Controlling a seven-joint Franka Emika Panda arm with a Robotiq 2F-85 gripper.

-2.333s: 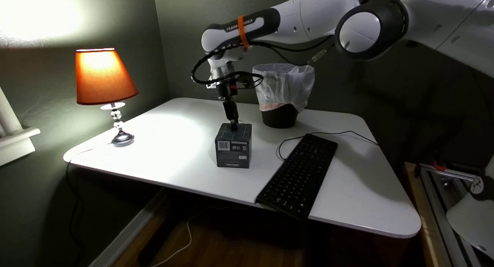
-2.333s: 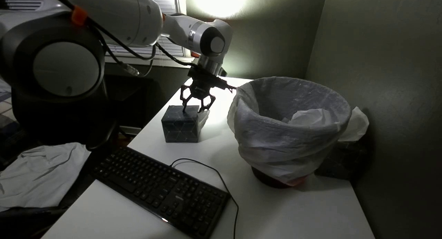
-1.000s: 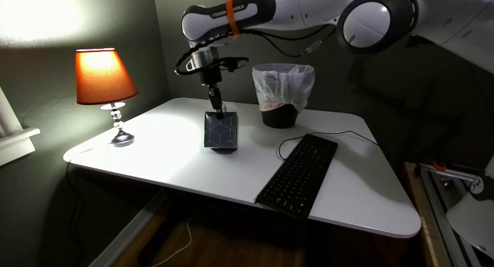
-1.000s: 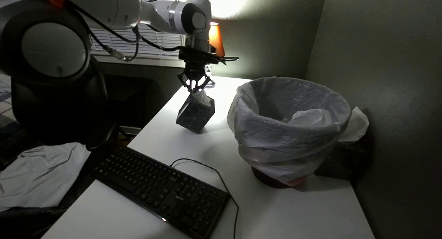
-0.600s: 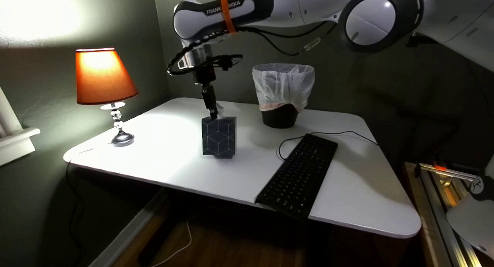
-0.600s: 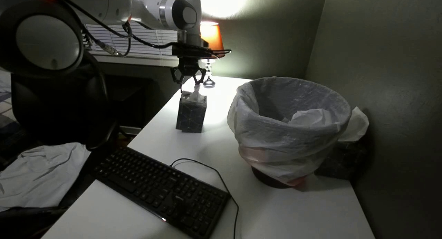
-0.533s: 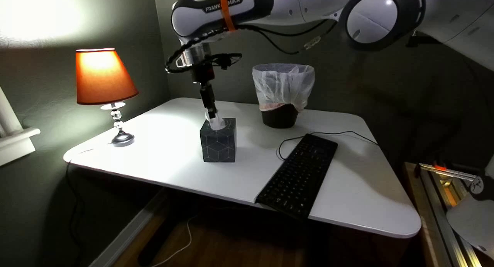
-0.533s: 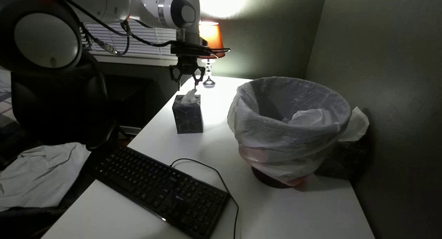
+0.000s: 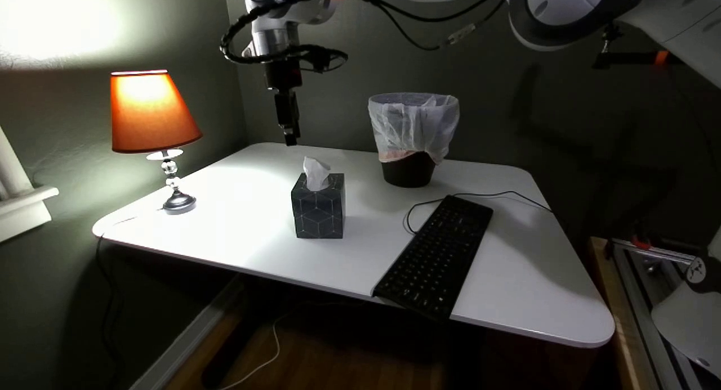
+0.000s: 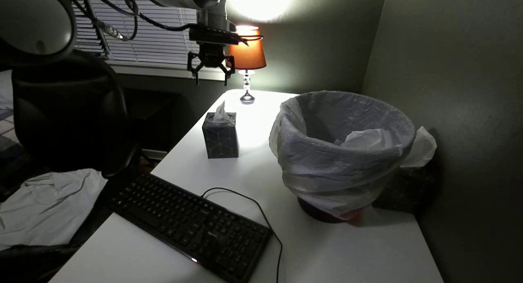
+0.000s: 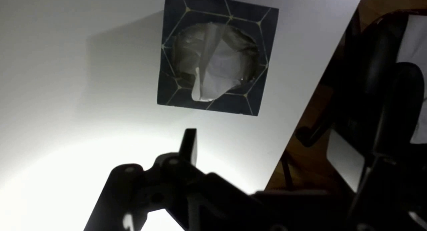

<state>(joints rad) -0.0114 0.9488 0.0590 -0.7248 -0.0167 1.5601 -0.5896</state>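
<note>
We see the box [image 9: 319,212], lying on its side moments ago, now standing upright on the tabletop [image 9: 248,226], its tissue [image 9: 316,174] poking up. Our pincer [image 10: 211,83] is lifted clear, spread wide and holding nothing, so the box stands unaided.

No legible text. Black rectangular plastic keyboard [image 9: 435,256]: rows of small white key legends [image 10: 163,211], seen in both exterior views, too small to read letter by letter. Short pale logo-like mark [image 10: 212,234] on the keyboard's upper face, in an exterior view: blurred, brand unreadable. White rounded robot housing [image 9: 688,328], cut off by the right edge of an exterior view: one round pale emblem [image 9: 697,270] carrying a dark sign, shape too small to make out.
</note>
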